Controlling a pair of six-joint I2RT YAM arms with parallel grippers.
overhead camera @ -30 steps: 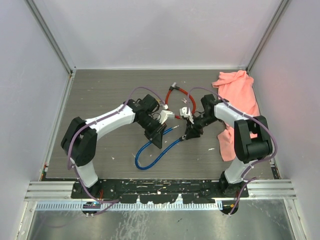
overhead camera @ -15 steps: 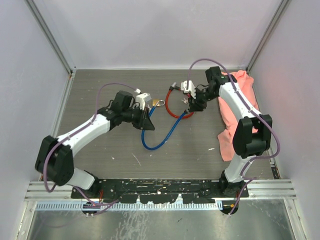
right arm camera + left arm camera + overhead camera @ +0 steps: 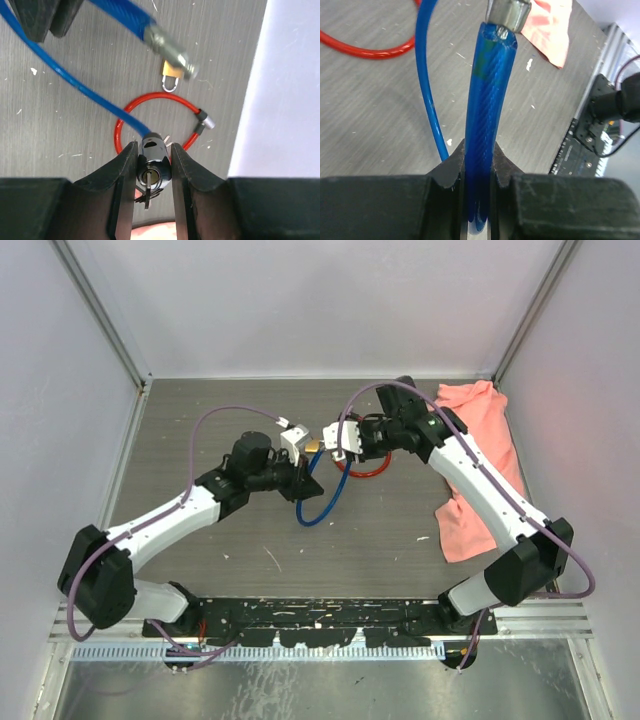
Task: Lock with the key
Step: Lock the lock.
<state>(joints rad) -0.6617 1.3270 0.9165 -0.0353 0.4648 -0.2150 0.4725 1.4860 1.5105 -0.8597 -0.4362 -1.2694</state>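
Key (image 3: 148, 194) is seated in the brass keyway of the black lock head (image 3: 152, 159) and projects toward the right wrist camera. The right gripper (image 3: 152, 148) pinches this lock head between both fingers, one jaw on each side. The blue cable (image 3: 482, 125) leaves the far end of the lock head and runs away from the right gripper, up and to the left in its wrist view.

The left gripper (image 3: 478, 161) is pressed onto the blue cable, which passes straight out between its jaws. Just ahead of its fingertips the cable ends in a metal tip (image 3: 507, 12), raised off the table (image 3: 200, 420). This tip is apart from the lock head and not inserted.

Beyond the right gripper, a red cable (image 3: 155, 95) loop lies flat on the table, with a brass padlock (image 3: 171, 70) just past it. A pink cloth (image 3: 480, 440) lies near the right arm.
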